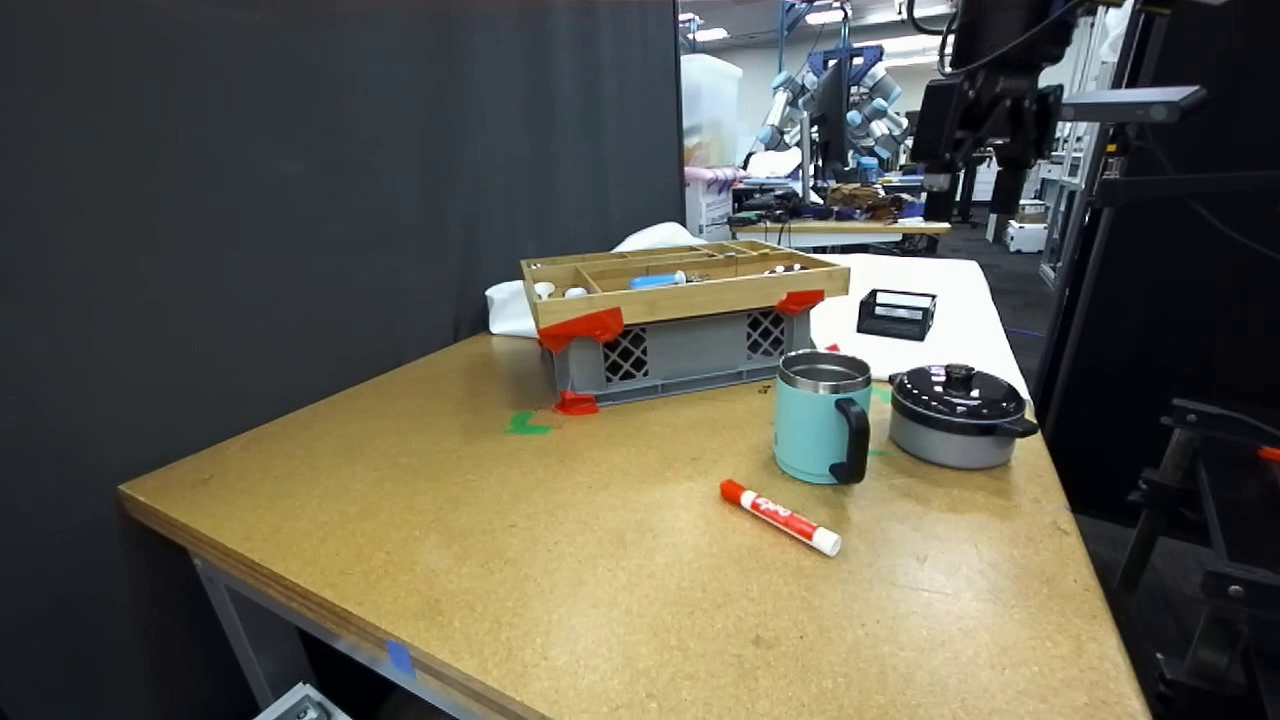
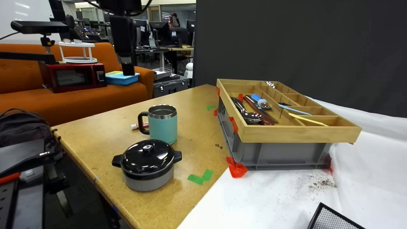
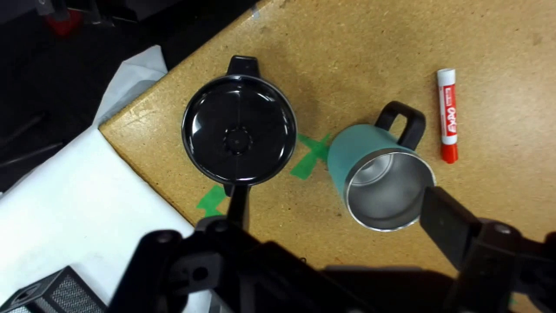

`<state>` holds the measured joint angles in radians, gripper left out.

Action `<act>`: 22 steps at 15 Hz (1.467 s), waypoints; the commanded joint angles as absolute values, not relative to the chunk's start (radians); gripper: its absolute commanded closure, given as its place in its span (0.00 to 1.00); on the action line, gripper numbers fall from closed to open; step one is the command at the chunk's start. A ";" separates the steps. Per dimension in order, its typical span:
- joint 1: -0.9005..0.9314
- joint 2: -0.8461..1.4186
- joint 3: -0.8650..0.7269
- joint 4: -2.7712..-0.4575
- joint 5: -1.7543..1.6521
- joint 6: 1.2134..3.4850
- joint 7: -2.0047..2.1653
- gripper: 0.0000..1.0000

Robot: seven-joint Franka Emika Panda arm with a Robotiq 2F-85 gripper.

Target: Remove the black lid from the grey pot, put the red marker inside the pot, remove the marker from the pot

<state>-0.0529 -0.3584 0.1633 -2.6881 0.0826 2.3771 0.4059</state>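
Hand [image 1: 972, 190] raised well above the surface [image 1: 420, 520], fingers [image 3: 447, 230] spread wide, nothing gripped. Black lid [image 3: 239, 126] seated on grey pot [image 2: 149, 183], knob [image 2: 148, 147] upward. Red marker [image 3: 449, 115] lying outside the pot, flat on the surface, apart from the teal cup [image 1: 815, 430] but near its handle [image 1: 857, 440]. Cup upright, between pot and marker in the wrist view; green tape [image 3: 316, 151] between pot and cup. Wooden tray [image 2: 302, 137], utensils [image 2: 251, 117] inside, atop grey crate [image 2: 286, 156]; black mesh holder [image 1: 897, 325] on white sheet [image 2: 270, 197].

You are in a robotics lab: far beyond the worktop [image 1: 500, 540] you see robot arms [image 1: 882, 88] and desks [image 2: 181, 49] with monitors [image 2: 159, 30].
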 commanded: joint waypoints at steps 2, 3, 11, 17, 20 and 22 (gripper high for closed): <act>-0.053 -0.222 0.051 -2.619 0.114 2.377 0.287 0.00; -0.051 -0.202 0.021 -2.618 0.132 2.385 0.238 0.00; -0.047 -0.117 -0.065 -2.665 0.224 2.399 0.008 0.00; -0.045 -0.114 -0.059 -2.667 0.206 2.383 0.031 0.00; -0.039 -0.106 -0.054 -2.672 0.208 2.402 0.036 0.00; -0.032 -0.095 -0.045 -2.696 0.221 2.458 0.050 0.00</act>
<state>-0.0415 -0.1122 -0.0562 -2.6723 0.2062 2.3894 0.0337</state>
